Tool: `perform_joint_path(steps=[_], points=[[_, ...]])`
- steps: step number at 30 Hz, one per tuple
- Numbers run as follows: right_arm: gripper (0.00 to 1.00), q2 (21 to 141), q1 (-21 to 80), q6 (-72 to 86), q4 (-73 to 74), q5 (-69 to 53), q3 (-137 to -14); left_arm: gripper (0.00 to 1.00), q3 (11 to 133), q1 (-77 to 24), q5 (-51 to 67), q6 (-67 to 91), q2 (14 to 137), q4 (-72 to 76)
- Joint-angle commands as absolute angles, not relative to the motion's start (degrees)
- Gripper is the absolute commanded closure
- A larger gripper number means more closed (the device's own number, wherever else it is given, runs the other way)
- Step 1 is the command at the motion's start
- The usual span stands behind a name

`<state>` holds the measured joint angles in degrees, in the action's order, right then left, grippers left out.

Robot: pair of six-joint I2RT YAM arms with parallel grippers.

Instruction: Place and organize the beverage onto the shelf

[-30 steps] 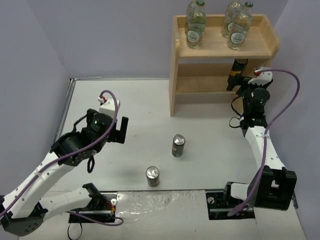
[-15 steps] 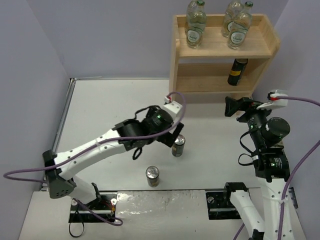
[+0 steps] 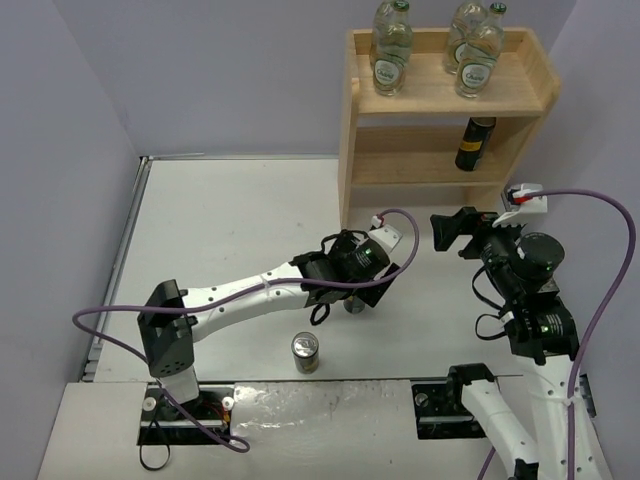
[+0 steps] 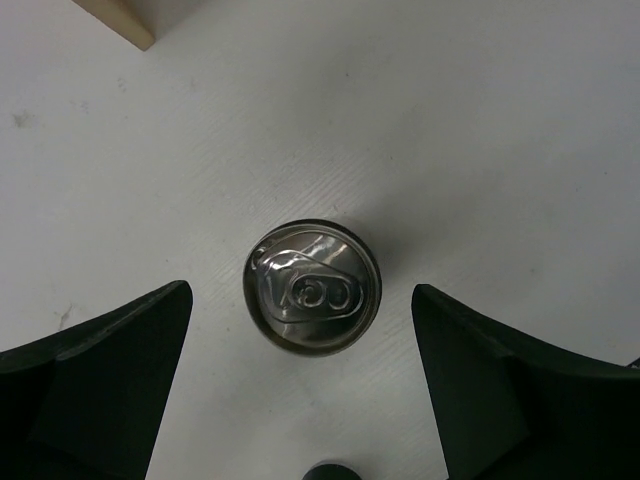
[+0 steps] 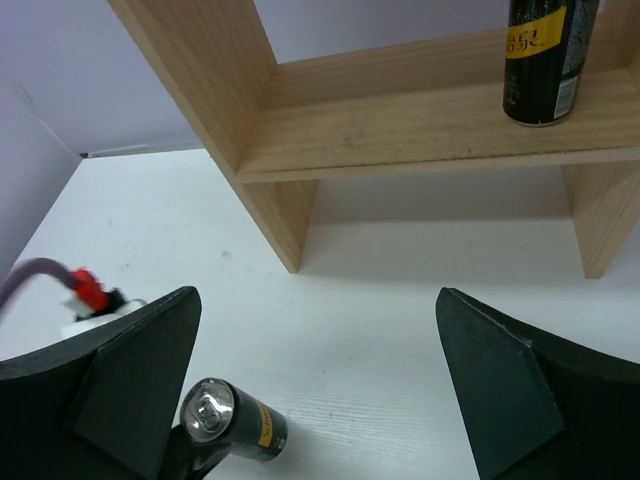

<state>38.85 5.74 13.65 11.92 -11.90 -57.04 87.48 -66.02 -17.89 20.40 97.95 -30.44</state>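
Observation:
The wooden shelf [image 3: 430, 100] stands at the back right, with clear green-labelled bottles [image 3: 390, 62] on its top tier and one dark can [image 3: 475, 143] on the lower tier. My left gripper [image 3: 362, 285] hangs open over a second can [image 3: 352, 306] on the table. In the left wrist view that can's silver top [image 4: 313, 297] lies below and between the spread fingers of the left gripper [image 4: 300, 290], untouched. A third can [image 3: 306, 352] stands nearer the front. My right gripper [image 3: 450, 232] is open and empty before the shelf. Past the right gripper [image 5: 318, 292] appear the shelf [image 5: 400, 130] and the shelved can [image 5: 545, 60].
A shelf corner [image 4: 115, 15] shows in the left wrist view. The can under my left gripper also appears low in the right wrist view [image 5: 235, 425], beside the left arm's red connector [image 5: 85, 290]. A raised rail [image 3: 130, 230] borders the table's left side. Purple walls close in behind.
My left arm has swung right across the table and now hovers over the middle can. My right arm has drawn back from the lower tier, leaving the can there, and turned left.

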Motion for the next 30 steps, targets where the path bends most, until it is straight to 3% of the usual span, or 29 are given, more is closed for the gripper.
perform_joint_path(steps=[1,4,8,9,10,12,14,17,21,24,26,30], points=[[0.00,38.1,6.2,13.6,10.4,-16.1,-57.7,0.11,87.5,-65.9,-19.2,21.3,99.4,-26.2],[0.00,38.5,6.2,13.4,10.4,-16.7,-57.4,0.24,87.5,-65.8,-18.8,21.7,101.6,-25.3],[0.00,38.3,6.2,13.1,10.3,-17.1,-57.0,0.56,87.9,-66.0,-19.9,23.3,102.7,-26.3],[0.00,38.2,6.2,13.2,10.1,-17.3,-56.7,0.72,88.0,-66.0,-21.1,23.6,102.3,-26.8],[0.00,38.3,6.2,13.3,9.6,-17.5,-56.5,0.81,88.1,-66.2,-22.3,24.3,101.9,-27.4],[0.00,38.6,6.2,14.5,7.0,-19.6,-54.8,0.92,88.7,-66.4,-24.5,24.4,99.9,-28.8],[0.00,38.9,6.2,16.6,3.6,-26.3,-52.4,0.97,89.8,-66.4,-25.7,24.5,98.4,-31.1],[0.00,38.9,6.3,20.3,-7.9,-36.3,-46.9,0.98,95.6,-66.1,-27.9,25.0,96.9,-38.1],[0.00,36.5,6.9,28.0,-35.7,-51.5,-37.7,0.97,104.0,-64.4,-28.5,26.0,96.7,-47.3],[0.00,37.9,9.7,33.6,-52.6,-54.1,-31.1,0.97,106.9,-60.1,-23.7,27.4,96.0,-50.7],[0.01,39.3,14.9,29.6,-51.7,-52.2,-30.8,0.97,107.7,-57.8,-20.3,27.7,95.3,-51.3],[0.02,44.5,27.7,10.3,-33.4,-35.7,-34.5,0.98,112.8,-56.9,-20.0,27.0,94.6,-55.6]])
